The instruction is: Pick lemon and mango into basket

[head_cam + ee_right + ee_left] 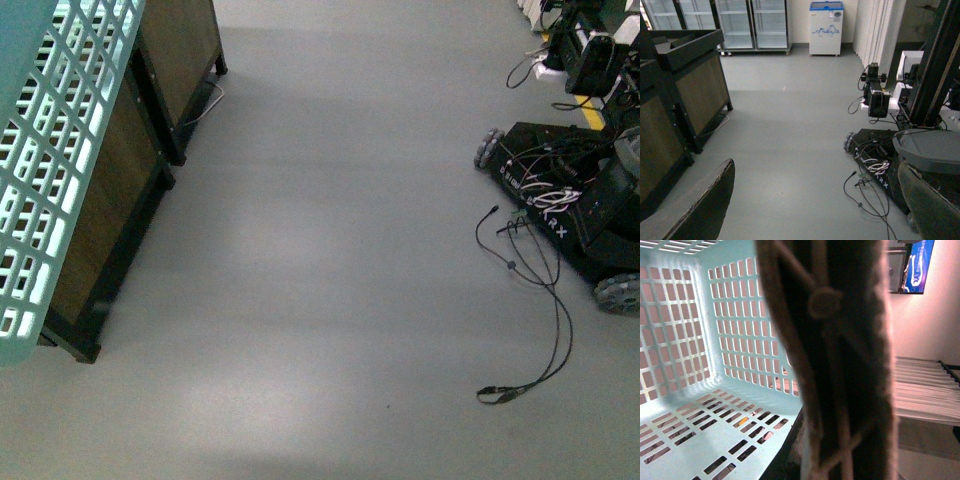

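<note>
Right gripper (816,167) gapes wide, empty, over bare floor (790,125). Left gripper's state I cannot tell — a blurred brown shape (840,365) blocks its view into the basket (680,330). Basket sits far left over a dark stand (110,230); another robot base (540,165) and loose cables (500,393) lie well right.

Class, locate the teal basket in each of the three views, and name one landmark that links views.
Front view: basket along the left edge, slotted wall only.
Left wrist view: basket seen close from inside, its wall and base filling much of the picture.
Right wrist view: not in it.
Shared landmark: black wheeled base with loose cables, front and right wrist views.
</note>
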`<action>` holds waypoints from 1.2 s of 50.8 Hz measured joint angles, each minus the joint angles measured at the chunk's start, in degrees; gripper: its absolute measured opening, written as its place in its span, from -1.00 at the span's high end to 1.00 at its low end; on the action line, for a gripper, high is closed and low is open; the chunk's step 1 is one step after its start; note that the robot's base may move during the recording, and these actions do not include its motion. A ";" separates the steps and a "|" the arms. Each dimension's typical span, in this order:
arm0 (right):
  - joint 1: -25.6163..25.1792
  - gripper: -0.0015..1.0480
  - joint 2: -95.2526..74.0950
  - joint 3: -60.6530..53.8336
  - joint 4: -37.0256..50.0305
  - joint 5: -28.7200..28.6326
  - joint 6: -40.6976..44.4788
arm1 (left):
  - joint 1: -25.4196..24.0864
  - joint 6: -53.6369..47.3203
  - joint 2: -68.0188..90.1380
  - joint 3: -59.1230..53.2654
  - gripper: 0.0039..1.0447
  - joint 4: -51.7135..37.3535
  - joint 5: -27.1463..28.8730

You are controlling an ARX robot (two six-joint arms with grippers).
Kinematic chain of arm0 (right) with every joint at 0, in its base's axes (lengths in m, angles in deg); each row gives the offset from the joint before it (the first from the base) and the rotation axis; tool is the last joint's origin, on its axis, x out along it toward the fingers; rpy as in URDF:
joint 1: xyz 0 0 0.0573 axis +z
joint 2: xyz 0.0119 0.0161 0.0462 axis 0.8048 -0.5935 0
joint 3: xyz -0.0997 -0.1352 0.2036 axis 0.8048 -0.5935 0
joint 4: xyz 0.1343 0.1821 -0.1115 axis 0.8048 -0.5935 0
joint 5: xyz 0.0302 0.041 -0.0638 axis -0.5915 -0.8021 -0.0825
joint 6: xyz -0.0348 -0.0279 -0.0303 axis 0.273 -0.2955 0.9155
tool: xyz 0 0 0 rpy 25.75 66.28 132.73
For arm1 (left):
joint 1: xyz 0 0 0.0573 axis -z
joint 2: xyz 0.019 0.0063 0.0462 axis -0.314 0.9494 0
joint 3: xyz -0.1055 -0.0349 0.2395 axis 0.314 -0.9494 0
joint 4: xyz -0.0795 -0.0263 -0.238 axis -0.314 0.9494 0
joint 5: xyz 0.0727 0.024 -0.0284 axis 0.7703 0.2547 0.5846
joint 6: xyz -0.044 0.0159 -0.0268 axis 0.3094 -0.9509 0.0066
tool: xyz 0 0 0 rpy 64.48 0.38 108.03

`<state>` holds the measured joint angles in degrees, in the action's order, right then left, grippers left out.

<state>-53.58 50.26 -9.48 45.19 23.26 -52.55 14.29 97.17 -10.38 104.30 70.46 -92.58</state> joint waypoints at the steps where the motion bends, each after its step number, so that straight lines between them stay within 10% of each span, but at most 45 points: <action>1: -0.02 -0.83 0.00 0.00 0.00 0.02 -0.02 | 0.00 0.00 0.00 0.00 0.91 0.00 0.00; 61: 0.00 -0.83 -0.02 0.00 -0.02 -0.02 -0.02 | 0.17 0.28 -0.09 0.39 0.91 0.07 -0.02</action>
<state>-53.58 50.24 -9.48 45.17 23.24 -52.58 14.46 97.45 -10.47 104.69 70.52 -92.60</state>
